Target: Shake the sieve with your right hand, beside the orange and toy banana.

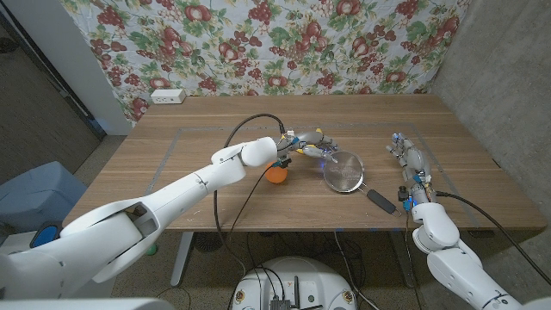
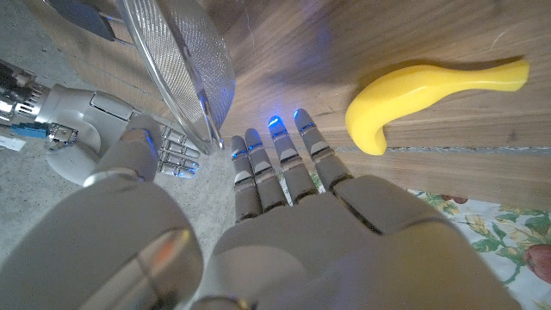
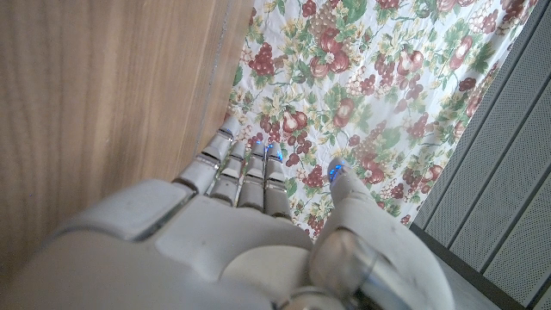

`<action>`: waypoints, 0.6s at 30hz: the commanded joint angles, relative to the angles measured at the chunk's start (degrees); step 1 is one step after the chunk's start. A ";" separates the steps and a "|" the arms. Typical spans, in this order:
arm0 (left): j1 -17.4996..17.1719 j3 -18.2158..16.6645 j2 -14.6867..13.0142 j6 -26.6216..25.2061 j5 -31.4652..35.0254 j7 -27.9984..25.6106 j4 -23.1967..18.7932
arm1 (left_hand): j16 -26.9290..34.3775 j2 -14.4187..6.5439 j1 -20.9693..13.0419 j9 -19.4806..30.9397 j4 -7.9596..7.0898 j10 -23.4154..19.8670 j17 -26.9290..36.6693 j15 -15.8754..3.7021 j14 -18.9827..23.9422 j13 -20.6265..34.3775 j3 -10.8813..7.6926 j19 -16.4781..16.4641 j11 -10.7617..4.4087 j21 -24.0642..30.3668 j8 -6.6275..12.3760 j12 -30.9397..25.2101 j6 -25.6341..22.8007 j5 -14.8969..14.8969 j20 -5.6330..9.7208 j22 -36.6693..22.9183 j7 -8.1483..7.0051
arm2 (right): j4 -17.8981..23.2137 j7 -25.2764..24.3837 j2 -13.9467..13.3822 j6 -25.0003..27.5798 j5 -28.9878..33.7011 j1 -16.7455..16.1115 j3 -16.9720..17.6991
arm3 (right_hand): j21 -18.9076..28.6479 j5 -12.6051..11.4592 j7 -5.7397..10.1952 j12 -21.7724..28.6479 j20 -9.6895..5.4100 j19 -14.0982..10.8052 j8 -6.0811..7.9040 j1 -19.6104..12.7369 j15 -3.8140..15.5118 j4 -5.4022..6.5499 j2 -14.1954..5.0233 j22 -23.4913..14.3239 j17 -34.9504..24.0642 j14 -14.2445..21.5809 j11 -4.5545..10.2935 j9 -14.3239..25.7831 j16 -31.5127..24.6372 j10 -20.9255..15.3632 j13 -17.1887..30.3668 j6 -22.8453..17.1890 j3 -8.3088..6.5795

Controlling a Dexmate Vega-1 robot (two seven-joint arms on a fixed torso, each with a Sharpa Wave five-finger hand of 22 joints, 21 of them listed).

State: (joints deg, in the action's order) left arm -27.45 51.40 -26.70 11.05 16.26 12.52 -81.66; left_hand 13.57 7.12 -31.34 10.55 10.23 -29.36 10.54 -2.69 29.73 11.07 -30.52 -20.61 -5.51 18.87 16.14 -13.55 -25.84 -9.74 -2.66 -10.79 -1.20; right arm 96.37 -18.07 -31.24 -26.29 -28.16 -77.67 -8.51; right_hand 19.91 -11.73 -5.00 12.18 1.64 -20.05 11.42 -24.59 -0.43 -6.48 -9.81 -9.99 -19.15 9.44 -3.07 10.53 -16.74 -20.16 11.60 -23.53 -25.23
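lying empty on table point(image 1: 207, 155), sieve point(image 1: 343, 171), left hand point(image 1: 312, 143) touching rim

Lab: backdrop cloth point(image 1: 258, 43), bare concrete wall point(image 1: 508, 77)

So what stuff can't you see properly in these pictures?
- Toy banana: in the head view the left hand covers it.
- Orange: the left arm hides its top in the head view.
- Sieve: cut off by the left wrist view's edge, so part of its handle is missing there.
- Right hand: small in the head view.
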 commanded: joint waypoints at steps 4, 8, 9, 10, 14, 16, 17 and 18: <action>0.40 0.90 1.15 -0.71 0.24 -0.77 1.38 | 0.66 -1.73 -2.50 0.11 -0.30 -2.68 0.28 -4.65 1.77 0.13 -0.49 -1.16 -0.12 0.12 0.06 -0.61 -1.59 -0.39 -0.02 -0.25 0.76 | -0.26 0.22 -0.22 0.32 -0.48 0.12 0.28 | -0.22 -0.18 -0.11 -0.05 0.09 -0.17 -0.12 -0.12 -0.01 -0.44 -0.03 -0.17 0.08 0.52 0.12 0.27 0.10 -0.57 0.31 -0.43 -0.13; 0.42 1.09 1.45 -1.15 0.37 -1.12 1.59 | 1.39 -4.09 -5.07 0.17 -0.31 -6.96 0.40 -5.04 4.26 0.13 -0.79 -2.38 -0.47 0.36 -0.21 -1.52 -3.16 -0.29 0.04 -0.30 1.55 | -0.43 0.36 -0.28 0.36 -0.54 0.24 0.25 | -0.28 -0.17 -0.11 -0.07 0.10 -0.18 -0.12 -0.10 -0.04 -0.44 -0.02 -0.17 0.09 0.50 -0.06 0.27 0.12 -0.53 0.31 -0.44 -0.12; 0.45 1.15 1.52 -1.31 0.42 -1.15 1.60 | 1.53 -4.51 -5.71 0.18 -0.22 -8.38 0.38 -5.15 4.81 0.14 -0.85 -2.82 -0.66 0.49 -0.17 -1.92 -3.80 -0.30 0.19 -0.31 1.42 | -0.37 0.22 -0.10 0.44 -0.79 0.27 0.30 | -0.28 -0.17 -0.14 -0.08 0.11 -0.21 -0.11 -0.09 -0.06 -0.45 -0.02 -0.17 0.10 0.51 -0.03 0.27 0.12 -0.51 0.31 -0.46 -0.12; 0.45 1.18 1.59 -1.54 0.44 -1.21 1.58 | 1.66 -5.07 -6.53 0.18 -0.13 -9.72 0.37 -5.36 5.35 0.13 -0.98 -3.29 -1.02 0.64 -0.21 -2.26 -4.34 -0.33 0.46 -0.33 1.51 | -0.48 0.37 -0.26 0.40 -0.64 0.31 0.27 | -0.30 -0.17 -0.13 -0.08 0.09 -0.19 -0.11 -0.09 -0.02 -0.45 -0.02 -0.17 0.10 0.48 0.02 0.27 0.14 -0.51 0.31 -0.47 -0.12; 0.55 1.34 1.86 -2.12 0.56 -1.49 1.66 | 2.44 -8.15 -10.27 0.28 0.02 -17.95 0.37 -6.46 8.42 0.21 -0.89 -5.09 -2.14 1.25 -0.40 -4.66 -8.99 -0.41 0.78 -0.45 2.14 | -0.58 0.40 -0.22 0.48 -0.89 0.44 0.31 | -0.38 -0.17 -0.11 -0.06 0.09 -0.18 -0.12 -0.06 -0.06 -0.45 -0.01 -0.18 0.12 0.48 0.08 0.27 0.16 -0.59 0.31 -0.47 -0.11; 0.59 1.47 2.00 -2.54 0.78 -1.72 1.67 | 2.83 -9.34 -12.32 0.29 0.23 -20.71 0.30 -7.21 10.08 0.17 -1.14 -5.89 -2.44 1.57 -0.06 -5.41 -12.12 -0.61 1.04 -0.47 2.52 | -0.61 0.39 -0.30 0.60 -0.88 0.48 0.32 | -0.40 -0.17 -0.12 -0.07 0.09 -0.20 -0.12 -0.04 -0.06 -0.45 -0.01 -0.18 0.13 0.49 0.08 0.27 0.16 -0.57 0.31 -0.47 -0.11; 0.60 1.52 2.08 -2.68 0.77 -1.76 1.72 | 3.03 -10.07 -13.35 0.31 0.27 -22.00 0.33 -7.16 10.82 0.15 -1.26 -6.31 -2.58 1.76 0.02 -5.74 -13.57 -0.68 1.18 -0.49 2.71 | -0.64 0.48 -0.28 0.61 -1.07 0.50 0.34 | -0.42 -0.17 -0.12 -0.07 0.12 -0.19 -0.12 -0.04 -0.08 -0.46 -0.02 -0.18 0.13 0.51 0.06 0.27 0.16 -0.59 0.31 -0.45 -0.11; 0.55 1.55 2.18 -3.00 0.84 -1.95 1.69 | 3.00 -10.28 -13.97 0.35 0.36 -23.25 0.25 -7.31 11.04 0.16 -1.26 -6.72 -2.74 1.95 0.25 -6.12 -14.93 -0.69 1.39 -0.51 2.86 | -0.66 0.50 -0.36 0.70 -1.03 0.52 0.34 | -0.43 -0.17 -0.11 -0.08 0.09 -0.21 -0.13 -0.04 -0.04 -0.46 -0.02 -0.18 0.14 0.49 0.12 0.27 0.17 -0.56 0.31 -0.45 -0.11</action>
State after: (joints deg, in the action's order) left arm -27.06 52.43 -25.30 9.66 16.66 11.41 -80.33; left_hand 16.19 -2.31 -43.23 10.60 10.32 -49.53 10.77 -3.63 39.47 11.04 -31.44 -26.12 -7.74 20.26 15.73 -18.68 -37.44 -9.98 -1.45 -11.09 1.13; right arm 95.96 -17.81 -31.43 -26.00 -28.75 -77.43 -8.28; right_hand 19.67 -11.73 -5.00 12.19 1.64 -20.05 11.42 -24.59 -0.42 -6.48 -9.81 -9.99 -18.85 9.43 -3.07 10.53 -16.78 -20.16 11.60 -23.52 -25.23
